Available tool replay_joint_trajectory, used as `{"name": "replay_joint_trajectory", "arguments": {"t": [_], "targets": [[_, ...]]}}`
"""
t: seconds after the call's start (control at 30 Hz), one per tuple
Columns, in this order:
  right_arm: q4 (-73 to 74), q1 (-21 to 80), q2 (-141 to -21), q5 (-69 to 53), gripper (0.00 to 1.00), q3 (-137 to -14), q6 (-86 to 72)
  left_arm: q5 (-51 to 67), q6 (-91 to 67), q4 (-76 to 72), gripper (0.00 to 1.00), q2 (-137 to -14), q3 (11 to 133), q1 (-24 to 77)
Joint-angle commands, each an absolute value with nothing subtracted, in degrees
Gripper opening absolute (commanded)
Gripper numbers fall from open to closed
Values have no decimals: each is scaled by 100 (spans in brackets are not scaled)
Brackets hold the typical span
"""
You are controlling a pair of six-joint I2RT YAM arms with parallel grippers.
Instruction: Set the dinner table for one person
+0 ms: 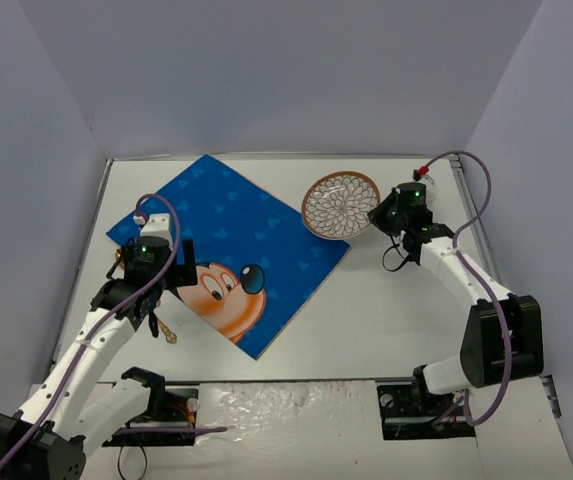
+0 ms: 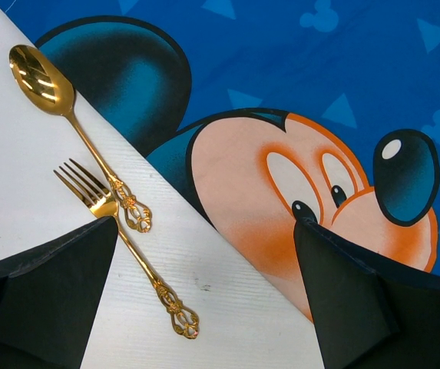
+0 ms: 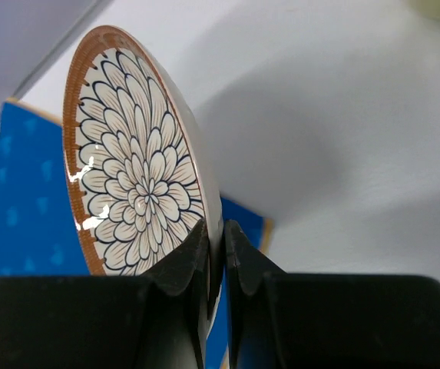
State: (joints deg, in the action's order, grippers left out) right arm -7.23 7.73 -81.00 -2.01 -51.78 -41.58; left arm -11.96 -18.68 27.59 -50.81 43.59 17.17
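The white dinner table (image 1: 386, 310) carries a blue cartoon-mouse placemat (image 1: 236, 250), turned at an angle left of centre. My right gripper (image 1: 376, 216) is shut on the rim of a flower-patterned plate (image 1: 340, 205) with a brown edge and holds it tilted above the placemat's right corner. In the right wrist view the plate (image 3: 139, 169) stands on edge between my jaws (image 3: 216, 238). My left gripper (image 2: 204, 254) is open and empty over the placemat's left edge. A gold spoon (image 2: 41, 77) and gold fork (image 2: 97, 201) lie side by side on the table beside it.
Grey walls close in the table at the back and both sides. A crinkled clear sheet (image 1: 266, 405) lies along the near edge between the arm bases. The fork's handle end (image 1: 170, 334) shows by the left gripper (image 1: 151, 295). A purple cable (image 1: 471, 200) loops above the right arm.
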Motion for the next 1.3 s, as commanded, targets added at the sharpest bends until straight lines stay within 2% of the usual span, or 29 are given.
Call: {"name": "replay_joint_trajectory", "arguments": {"t": [0.0,0.53,0.83,1.27], "targets": [[-1820,1536,-8424,-1073,0,-6364,-4254,-1334,-1943,2733,97,-5006,4651,1687],[-2098,3169,-11027,-2155,0,-8723,-4260,-1656,-2048,2654,97,-4799,4506,1652],[-2365,3490,-11974,-2417,0,-9336,-4563,-1688,-2048,2655,97,-4720,4483,1652],[-2645,3555,-12560,-2426,0,-9585,-4733,-1608,-2030,2668,97,-4720,4482,1661]]}}
